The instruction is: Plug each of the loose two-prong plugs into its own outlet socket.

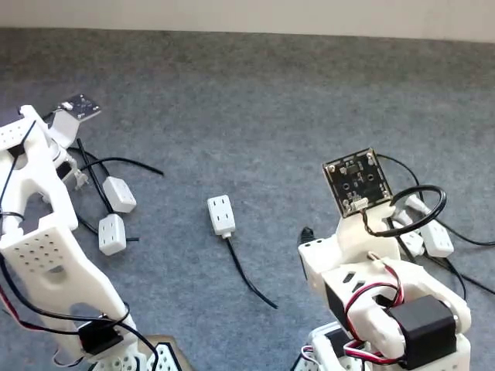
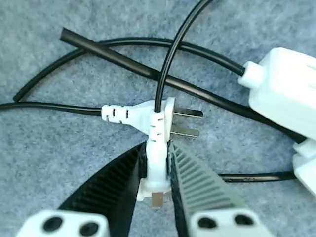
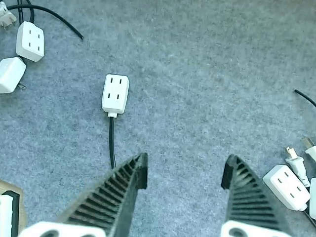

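One white two-prong plug [image 2: 157,173] is pinched in the left gripper [image 2: 158,148] at the far left of the table [image 1: 271,93]. The jaws are narrow and clamp the plug's body from both sides. One prong points back toward the wrist, and the plug's black cord [image 2: 173,54] leads away from the fingers. A second plug [image 2: 131,114] lies flat on the grey surface right against the held one, crossing it, with both its prongs [image 2: 190,113] bare.

Just right of that gripper lie two white sockets, one farther [image 1: 118,193] and one nearer [image 1: 112,233], among looping black cords. A third socket [image 1: 221,215] lies alone near the middle of the table with its slots facing up. Its cord [image 1: 251,282] trails toward the near right.

The right gripper [image 3: 185,173] hangs over bare surface to the right of that middle socket, jaws wide apart and holding nothing. At the right side of the table another socket [image 3: 289,187] lies with a loose plug [image 3: 295,159] just beside it.
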